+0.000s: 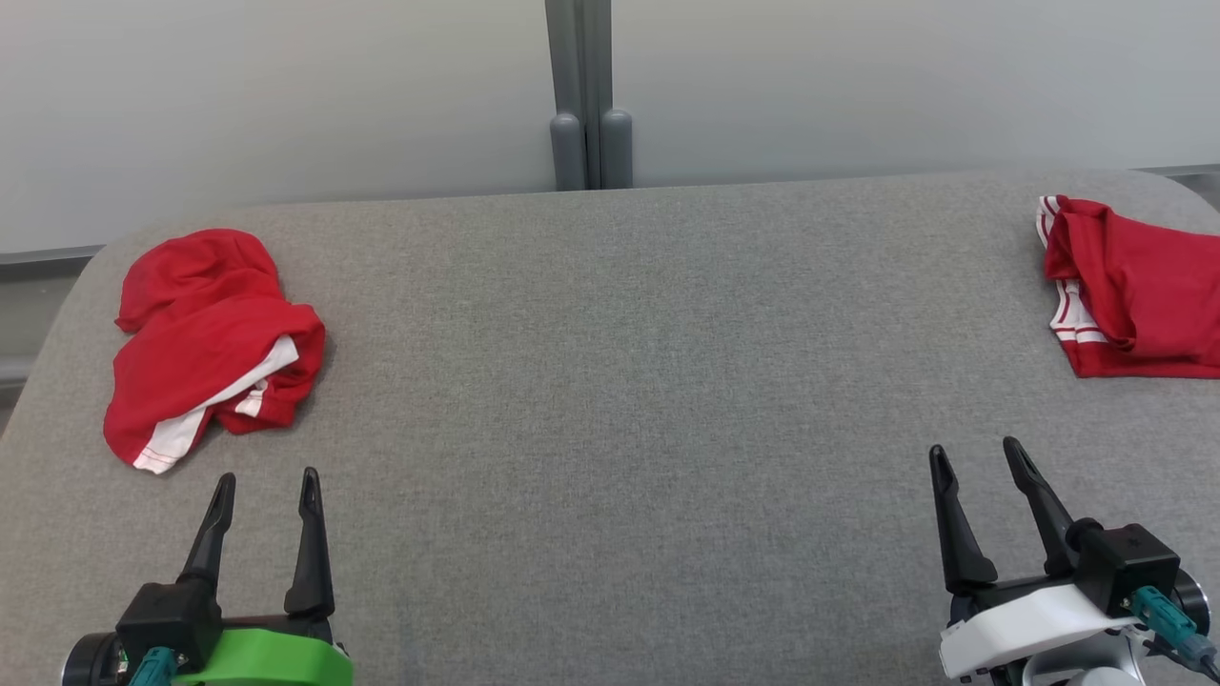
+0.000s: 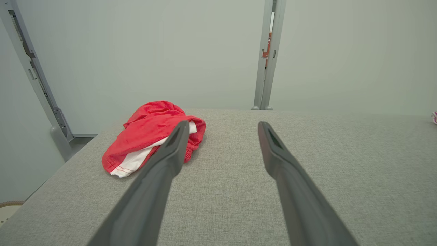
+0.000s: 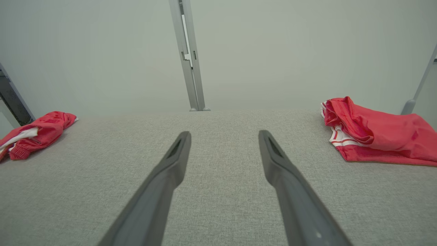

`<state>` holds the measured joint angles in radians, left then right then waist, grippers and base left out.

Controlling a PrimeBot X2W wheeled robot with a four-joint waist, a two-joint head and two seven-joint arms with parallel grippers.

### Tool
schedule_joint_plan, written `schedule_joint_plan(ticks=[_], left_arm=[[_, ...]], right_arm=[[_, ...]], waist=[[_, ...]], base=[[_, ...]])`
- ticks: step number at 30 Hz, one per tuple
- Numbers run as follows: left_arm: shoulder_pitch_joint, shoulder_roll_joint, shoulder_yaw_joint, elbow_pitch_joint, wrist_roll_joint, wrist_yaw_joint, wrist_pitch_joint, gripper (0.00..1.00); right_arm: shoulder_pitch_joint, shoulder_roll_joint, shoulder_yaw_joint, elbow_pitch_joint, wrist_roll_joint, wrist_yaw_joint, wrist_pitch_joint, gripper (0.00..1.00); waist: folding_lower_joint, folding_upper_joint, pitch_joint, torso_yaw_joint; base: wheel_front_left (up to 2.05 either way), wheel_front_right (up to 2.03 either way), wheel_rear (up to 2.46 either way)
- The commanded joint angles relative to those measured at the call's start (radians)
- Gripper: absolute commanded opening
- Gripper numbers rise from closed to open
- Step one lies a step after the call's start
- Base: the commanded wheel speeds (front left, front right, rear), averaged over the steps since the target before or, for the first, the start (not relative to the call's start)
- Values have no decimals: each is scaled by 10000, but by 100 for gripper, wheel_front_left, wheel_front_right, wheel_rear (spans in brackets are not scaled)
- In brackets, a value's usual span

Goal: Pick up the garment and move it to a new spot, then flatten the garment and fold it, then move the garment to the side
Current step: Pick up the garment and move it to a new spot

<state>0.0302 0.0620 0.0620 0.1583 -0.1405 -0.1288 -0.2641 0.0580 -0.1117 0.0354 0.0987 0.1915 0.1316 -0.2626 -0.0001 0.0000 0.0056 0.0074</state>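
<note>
Right red garment [image 1: 1134, 286] runs past the head view's edge.

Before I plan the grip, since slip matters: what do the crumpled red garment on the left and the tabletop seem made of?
Crumpled red garment: thin soft fabric, perhaps sports jersey, matte; it slumps in loose folds. Tabletop: grey woven cloth covering, matte; fine flecked weave shows.

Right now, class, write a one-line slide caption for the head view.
Open and empty, left claw and right claw over a grey table; crumpled red garment far left, second red garment far right.
</note>
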Motion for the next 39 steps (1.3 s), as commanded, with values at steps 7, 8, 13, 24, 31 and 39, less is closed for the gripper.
schedule_joint_plan(ticks=[7,8,13,24,31,39], left_arm=[[159,67,23,51,-113,-32,3,100],[146,72,16,59,-115,-32,3,100],[93,84,47,88,-105,-32,3,100],[103,128,204,115,-87,-33,3,100],[11,166,197,160,-30,-33,1,100],[-37,280,327,195,-41,-32,1,100]], right_arm=[[166,70,-62,-84,-22,-20,-26,100],[166,76,-72,-90,-29,-20,-26,100],[144,104,-119,-99,-45,-20,-27,100],[157,123,-136,-117,-64,-20,-28,100],[196,190,-258,-68,-55,-20,-28,100],[51,265,-285,43,-109,-20,-27,100]], waist=[[1,0,-39,-46],[1,0,-41,-44],[1,0,-54,-38],[1,0,-79,228],[1,0,-79,971],[1,0,82,1971]], base=[[0,0,0],[0,0,0],[0,0,0],[0,0,0],[0,0,0],[0,0,0]])
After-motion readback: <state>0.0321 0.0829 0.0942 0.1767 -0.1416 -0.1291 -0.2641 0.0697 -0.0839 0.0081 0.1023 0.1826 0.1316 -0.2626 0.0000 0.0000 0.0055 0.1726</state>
